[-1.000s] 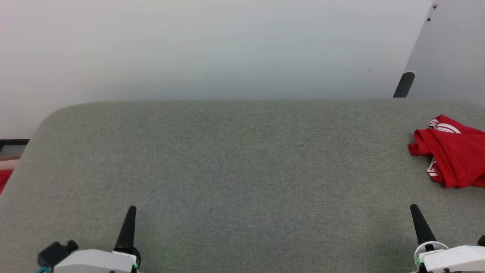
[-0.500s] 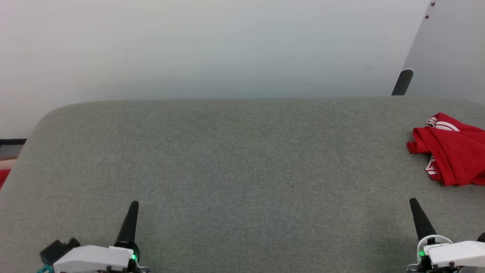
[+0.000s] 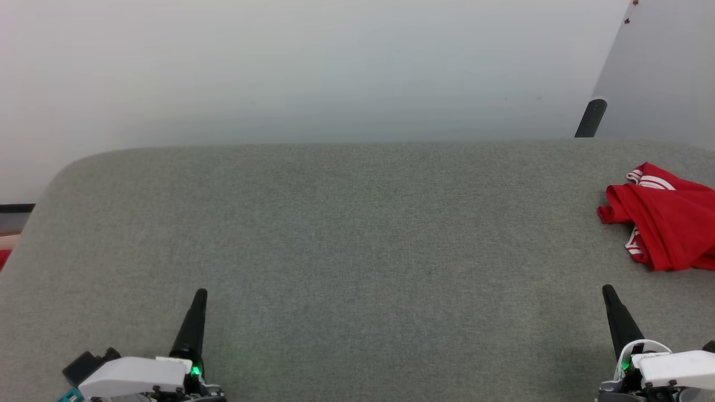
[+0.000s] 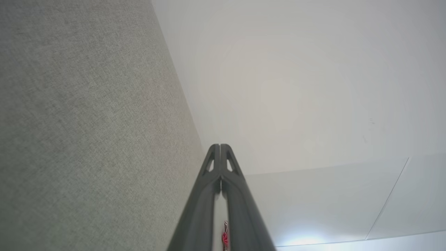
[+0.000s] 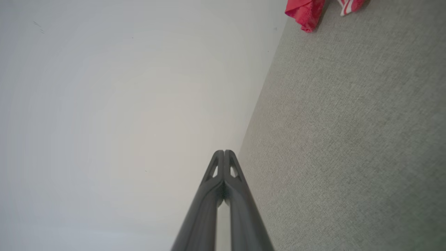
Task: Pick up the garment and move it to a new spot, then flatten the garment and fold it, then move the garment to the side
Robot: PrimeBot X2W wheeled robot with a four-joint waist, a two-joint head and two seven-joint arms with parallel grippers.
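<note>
The garment (image 3: 667, 223) lies crumpled at the right edge of the grey table (image 3: 346, 234), red with white striped trim showing; part of it runs out of the head view. Its near corner (image 5: 308, 12) also appears at the top of the right wrist view. My right gripper (image 3: 608, 293) is shut and empty, low at the right, a short way in front of the garment and not touching it. My left gripper (image 3: 200, 296) is shut and empty at the lower left, far from the garment. Both pairs of fingers press together at the tips (image 4: 220, 148) (image 5: 224, 153).
A dark post (image 3: 591, 118) stands behind the table's far right corner beside a pale panel (image 3: 659, 72). A white wall lies behind the table. At the far left edge, below the table, a bit of red (image 3: 4, 258) shows.
Both grippers have crept forward a little over the table. The whole head view has shifted slightly, so the camera moved; the garment lies as before.
</note>
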